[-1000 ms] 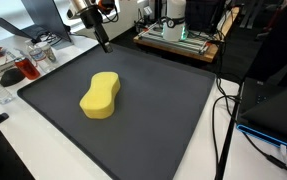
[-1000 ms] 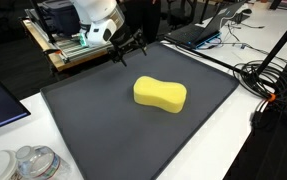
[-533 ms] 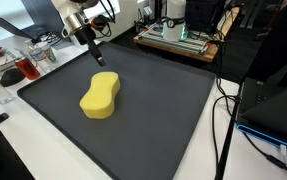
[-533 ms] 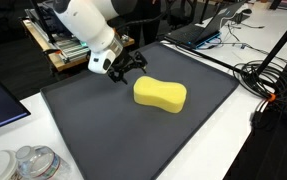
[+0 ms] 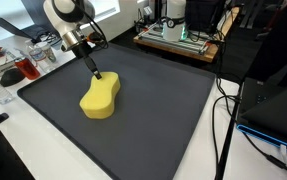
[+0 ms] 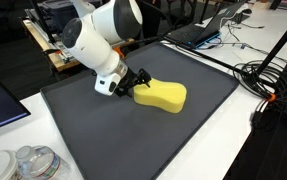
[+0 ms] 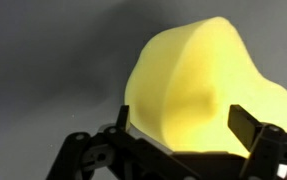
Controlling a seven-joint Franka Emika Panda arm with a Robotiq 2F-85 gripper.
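Saw a dark grey mat (image 5: pixel 168 120) (image 6: pixel 103 135) covering most of a white table (image 5: pixel 28 150) (image 6: pixel 238 150), matte and flat. Found the yellow sponge (image 5: pixel 100 95) (image 6: pixel 163 96) (image 7: pixel 203 90) lying flat near the middle of that mat, peanut-shaped with a narrow waist. Found the gripper (image 5: pixel 98 74) (image 6: pixel 136 88) (image 7: pixel 183 125) down at one rounded end of the sponge, its white arm slanting in from the mat's far side. In the wrist view, made out the jaws spread wide, one dark finger off the sponge's edge and the other over its top, clasping nothing; could not tell whether either pad touched the foam. Noted black cables (image 5: pixel 223 115) (image 6: pixel 268 85) trailing over the table beside the mat, clear plastic tubs (image 6: pixel 28 162) at a near corner, a laptop (image 6: pixel 198 32) past the far edge, and a wooden rack of equipment (image 5: pixel 178 38) behind. Could read no lettering anywhere at this size.
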